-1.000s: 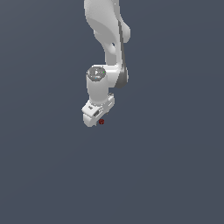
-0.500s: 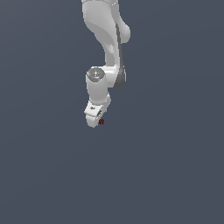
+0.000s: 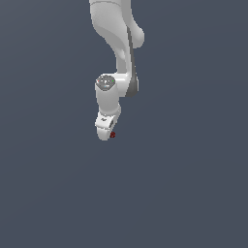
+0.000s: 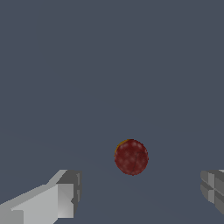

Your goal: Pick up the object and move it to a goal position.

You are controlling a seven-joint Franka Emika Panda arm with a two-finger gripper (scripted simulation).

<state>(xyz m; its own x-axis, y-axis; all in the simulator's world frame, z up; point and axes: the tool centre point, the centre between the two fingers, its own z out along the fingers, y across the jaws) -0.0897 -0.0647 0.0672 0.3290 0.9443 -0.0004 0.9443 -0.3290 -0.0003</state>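
Count: one white arm (image 3: pixel 118 48) is showing, with one gripper (image 3: pixel 104 135), one dark red ball (image 3: pixel 113 135), and one flat grey-blue surface (image 3: pixel 193 184) under everything.
Arm: it is entering from the top edge of the exterior view and is reaching downward, with the wrist joint bending just above the gripper.
Gripper: in the wrist view (image 4: pixel 140 194) the jaws are standing wide apart, with one pale finger (image 4: pixel 52 199) and one grey finger (image 4: pixel 213 190) lying well to either side; neither is touching anything.
Ball: the speckled dark red ball (image 4: pixel 131 157) is lying on the surface, ahead of the fingertips and roughly between their two lines, nearer the pale finger's side than the grey one's.
Ball in the exterior view: it is appearing just beside the gripper's lower end, on the exterior view's right of it; whether the two are touching cannot be told at this size.
Ball detail: a thin orange patch is showing on its rim in the wrist view.
Obstructions: the gap between the fingers is holding only the ball.
Open room: the plain surface is running unbroken to all four edges of both views, with wide space around arm and ball alike.
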